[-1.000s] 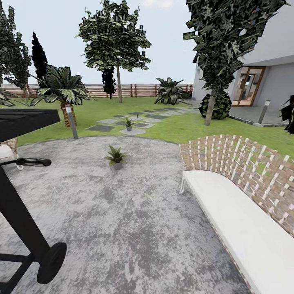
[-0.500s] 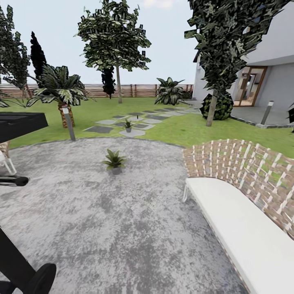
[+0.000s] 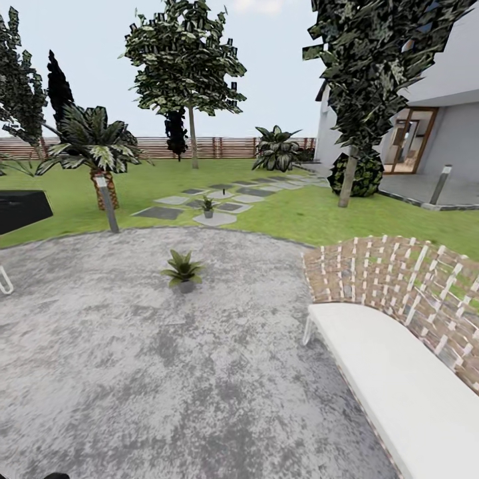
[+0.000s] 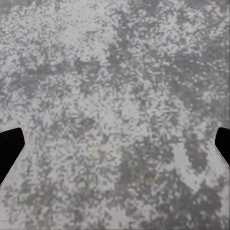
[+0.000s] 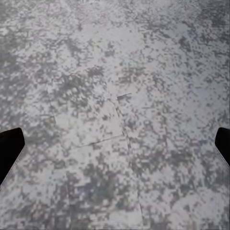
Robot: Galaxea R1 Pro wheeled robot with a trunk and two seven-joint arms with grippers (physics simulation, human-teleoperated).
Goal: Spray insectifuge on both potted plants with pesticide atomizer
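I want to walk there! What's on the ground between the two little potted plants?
In the head view, grey patio lies beyond the near plant, then lawn, then stepping stones around the far plant.

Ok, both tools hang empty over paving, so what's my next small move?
Probably roll forward toward the stepping stones: a slim dark upright thing beside the far potted plant may be the atomizer, too small to tell. Left tool and right tool are open.

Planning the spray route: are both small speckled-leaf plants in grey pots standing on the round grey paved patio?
No: one grey-potted plant stands on the grey patio, the other grey-potted plant among the pale stepping stones on the lawn.
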